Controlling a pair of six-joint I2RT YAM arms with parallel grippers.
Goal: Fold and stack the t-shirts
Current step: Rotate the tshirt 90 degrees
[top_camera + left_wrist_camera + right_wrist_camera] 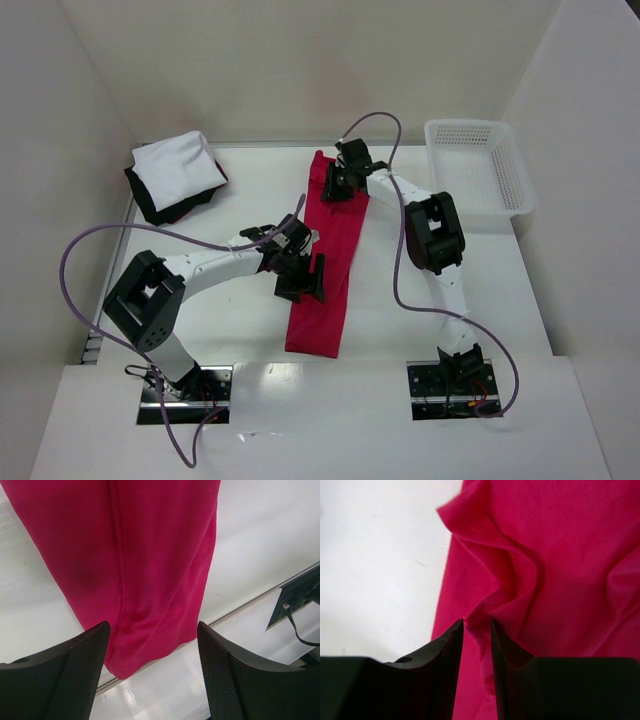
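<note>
White shirt (178,168) sits folded on the black shirt (150,208) at the table's (230,205) far left corner; the red shirt (330,260), a long strip mid-table, we judge half-folded; right claw (477,625) is closing on its far end; left claw (152,626) gapes above its near end.

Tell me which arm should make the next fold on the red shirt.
Right: the right tool is closing on the far end of the red t-shirt; the left tool hangs open over its near half.
</note>
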